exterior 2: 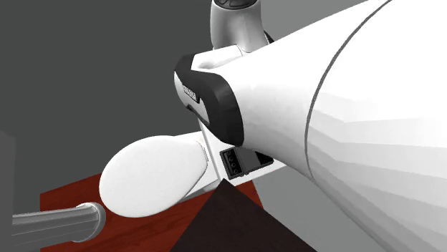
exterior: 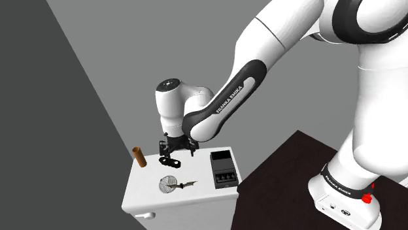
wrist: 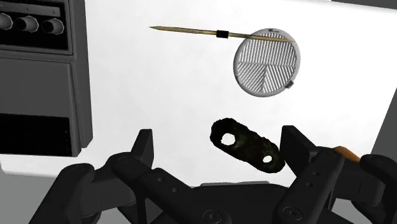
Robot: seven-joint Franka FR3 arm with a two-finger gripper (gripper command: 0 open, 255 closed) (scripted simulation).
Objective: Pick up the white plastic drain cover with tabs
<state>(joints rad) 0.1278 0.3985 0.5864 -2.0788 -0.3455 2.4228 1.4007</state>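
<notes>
The drain cover point(wrist: 266, 61) is a round, pale grey-white disc with fine slats and small tabs on its rim. It lies flat on the white table top point(wrist: 165, 95), ahead of my gripper point(wrist: 221, 153) and apart from it. In the shoulder view the drain cover point(exterior: 169, 183) sits near the table's front edge, and the gripper point(exterior: 174, 154) hangs just above the table behind it. The fingers point(wrist: 145, 149) stand open. A black lumpy piece with holes point(wrist: 248, 144) lies between them, nearer one finger, and is not clasped.
A thin wooden skewer with a dark band point(wrist: 216, 33) touches the cover's rim. A black boxy device with knobs point(exterior: 223, 170) stands at the table's right end. A brown cylinder point(exterior: 137, 155) stands at its back left. The arm fills much of the second exterior view.
</notes>
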